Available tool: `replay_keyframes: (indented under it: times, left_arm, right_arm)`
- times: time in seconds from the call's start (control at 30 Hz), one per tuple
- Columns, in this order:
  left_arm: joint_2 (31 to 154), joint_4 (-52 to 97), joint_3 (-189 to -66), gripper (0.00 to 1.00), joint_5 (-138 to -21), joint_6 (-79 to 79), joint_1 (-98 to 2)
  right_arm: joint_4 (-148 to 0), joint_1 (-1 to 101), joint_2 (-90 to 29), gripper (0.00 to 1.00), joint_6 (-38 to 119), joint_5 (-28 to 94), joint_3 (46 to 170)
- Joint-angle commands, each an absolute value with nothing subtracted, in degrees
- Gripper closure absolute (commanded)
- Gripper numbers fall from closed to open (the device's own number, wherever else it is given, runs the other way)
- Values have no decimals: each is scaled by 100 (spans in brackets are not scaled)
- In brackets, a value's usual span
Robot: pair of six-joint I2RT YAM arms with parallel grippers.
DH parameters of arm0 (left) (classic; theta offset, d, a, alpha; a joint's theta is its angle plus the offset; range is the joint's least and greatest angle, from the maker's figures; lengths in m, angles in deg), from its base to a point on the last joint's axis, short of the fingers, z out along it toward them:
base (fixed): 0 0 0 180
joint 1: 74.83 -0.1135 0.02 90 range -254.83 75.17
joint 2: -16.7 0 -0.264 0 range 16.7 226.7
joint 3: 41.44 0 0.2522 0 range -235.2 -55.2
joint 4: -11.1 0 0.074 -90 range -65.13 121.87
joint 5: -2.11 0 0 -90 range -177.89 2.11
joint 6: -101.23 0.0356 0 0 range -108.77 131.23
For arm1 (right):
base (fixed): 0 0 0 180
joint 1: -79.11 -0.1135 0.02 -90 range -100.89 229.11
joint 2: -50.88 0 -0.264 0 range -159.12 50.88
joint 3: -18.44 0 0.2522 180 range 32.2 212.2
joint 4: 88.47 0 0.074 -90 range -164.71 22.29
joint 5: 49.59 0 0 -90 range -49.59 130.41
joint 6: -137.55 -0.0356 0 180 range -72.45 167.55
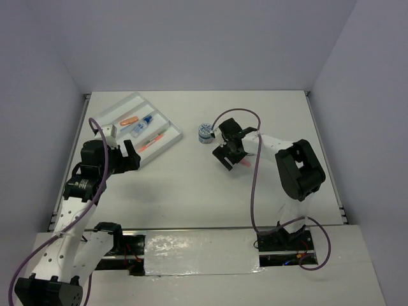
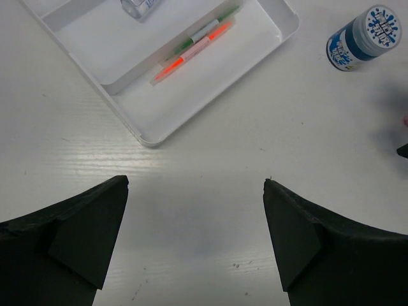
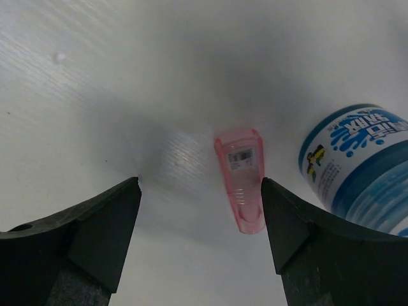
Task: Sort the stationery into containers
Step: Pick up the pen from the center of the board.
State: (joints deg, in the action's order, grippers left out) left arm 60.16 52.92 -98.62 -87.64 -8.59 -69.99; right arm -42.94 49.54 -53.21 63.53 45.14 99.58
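A white table (image 1: 191,191) fills the view. Plain pale walls (image 1: 204,38) rise at its far, left and right edges.

The white tray (image 1: 117,108) lies askew on the worktop (image 1: 191,191). In it are an orange piece (image 1: 129,121), a blue-capped bottle (image 1: 143,125) just beside that, and thin pens (image 1: 153,140) one compartment nearer its right side. Right of the tray, apart from it, stands a blue-white pot (image 1: 205,132). Further right hangs the right hand (image 1: 227,156), with what may be a pink piece (image 1: 245,163) just past it. The left hand (image 1: 131,157) hovers at the tray's near corner.
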Motion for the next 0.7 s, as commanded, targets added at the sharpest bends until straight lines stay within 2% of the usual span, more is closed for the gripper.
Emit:
replay_keyframes:
  times: [0.0,0.43,0.53,0.67]
  left_arm:
    - [5863,4974,-10038,1,-8631,-855,-6938]
    - [5941,5000,-10037,1,-8534,-785,-6868]
    - [5985,5009,-10046,1,-8543,-776,-6833]
    - [5950,5027,-10046,1,-8604,-767,-6815]
  right_arm:
    - [-4281,5054,-5125,17,6644,4542,10111]
    - [-3833,5704,-5213,19,6539,3751,10129]
    - [-3710,5740,-5204,22,6521,3417,10137]
    - [-3640,5740,-5160,34,6512,3294,10032]
